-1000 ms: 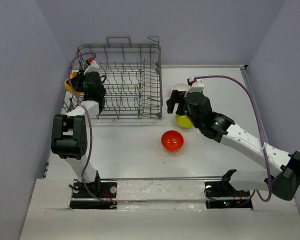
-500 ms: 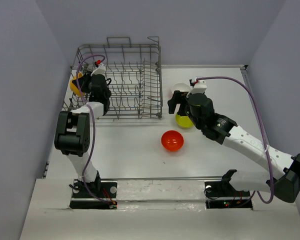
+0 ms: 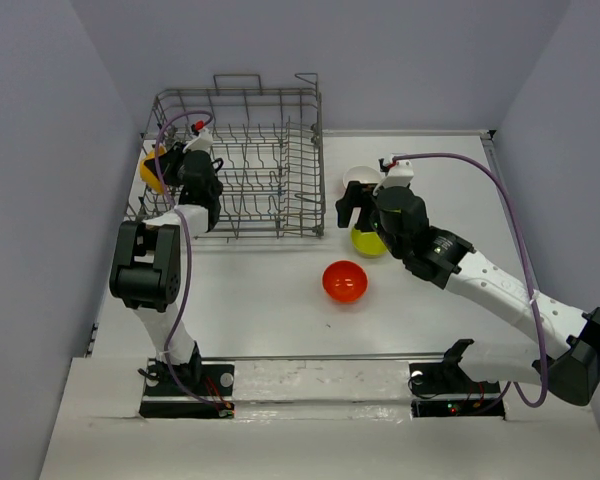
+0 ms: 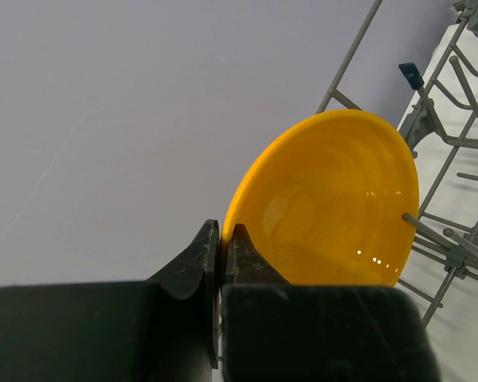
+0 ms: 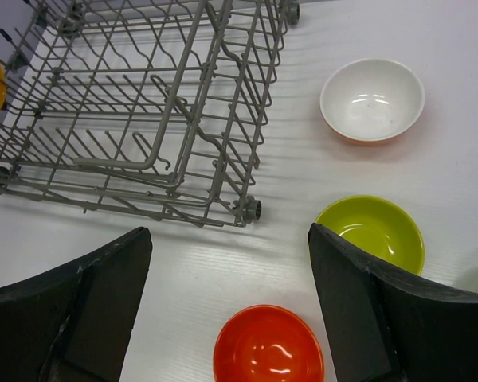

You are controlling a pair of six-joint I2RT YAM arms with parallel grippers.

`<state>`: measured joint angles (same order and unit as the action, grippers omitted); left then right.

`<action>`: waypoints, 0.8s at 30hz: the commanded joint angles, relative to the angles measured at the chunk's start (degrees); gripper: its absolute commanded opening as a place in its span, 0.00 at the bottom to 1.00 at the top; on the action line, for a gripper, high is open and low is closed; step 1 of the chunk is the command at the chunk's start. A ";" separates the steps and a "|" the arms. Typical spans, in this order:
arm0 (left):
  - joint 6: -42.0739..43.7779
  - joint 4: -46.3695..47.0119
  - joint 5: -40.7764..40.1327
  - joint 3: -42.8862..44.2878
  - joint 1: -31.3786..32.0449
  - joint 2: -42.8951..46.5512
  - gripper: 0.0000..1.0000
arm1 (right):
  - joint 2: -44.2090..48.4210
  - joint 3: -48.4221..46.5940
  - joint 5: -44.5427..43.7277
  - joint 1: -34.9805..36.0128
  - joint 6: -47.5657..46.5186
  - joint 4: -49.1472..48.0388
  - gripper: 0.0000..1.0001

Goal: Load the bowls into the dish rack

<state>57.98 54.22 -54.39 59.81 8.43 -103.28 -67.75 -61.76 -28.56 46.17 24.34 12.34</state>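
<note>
Left wrist, left hand pinching glossy round yellow-orange bowl, right hand spread

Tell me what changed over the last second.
The left gripper, shut on the rim of the yellow-orange bowl, carried it slightly right, away from the left wall of the dish rack. The right gripper hovers open, barely shifted; the red-orange bowl, lime green bowl and white bowl lie where they were.

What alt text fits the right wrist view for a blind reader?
The open right gripper hangs over a white table holding a glossy round red-orange bowl, a lime green bowl and a white bowl with an orange outside, beside a large grey wire dish rack.
</note>
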 commanded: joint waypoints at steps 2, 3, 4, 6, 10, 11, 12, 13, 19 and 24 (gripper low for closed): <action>1.43 5.90 -1.33 -0.92 0.45 0.28 0.00 | 1.39 0.32 -1.77 0.06 -0.61 -2.93 0.85; 1.70 6.60 -1.42 -1.10 0.45 0.19 0.00 | 1.48 0.32 -1.85 0.06 -0.69 -3.02 0.85; 1.88 6.69 -1.42 -1.10 0.54 0.19 0.00 | 1.48 0.32 -1.85 0.06 -0.70 -2.93 0.85; 2.40 6.87 -1.42 -1.10 0.54 0.19 0.00 | 1.48 0.32 -1.94 0.06 -0.70 -3.02 0.85; 3.98 8.88 -2.03 -1.71 0.36 0.10 0.00 | 1.39 0.32 -1.94 0.06 -0.87 -3.02 0.85; 4.68 9.50 -2.21 -1.89 0.36 -0.16 0.00 | 1.30 0.41 -2.12 0.06 -0.96 -3.02 0.85; 5.39 10.46 -2.30 -2.15 0.36 -0.25 0.00 | 1.30 0.41 -2.12 0.06 -0.87 -3.02 0.85; 6.09 10.73 -2.30 -2.42 0.36 -0.34 0.00 | 1.21 0.32 -2.12 0.06 -0.96 -3.02 0.86; 6.62 11.17 -2.83 -2.51 0.01 -1.22 0.00 | 1.12 0.41 -2.21 0.06 -1.13 -3.02 0.86; 6.54 10.65 -2.91 -2.42 -0.16 -1.57 0.00 | 0.86 0.32 -2.38 0.06 -1.31 -3.11 0.86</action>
<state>64.58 61.04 -54.94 57.69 8.56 -104.62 -67.75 -61.73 -29.06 46.15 23.90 12.34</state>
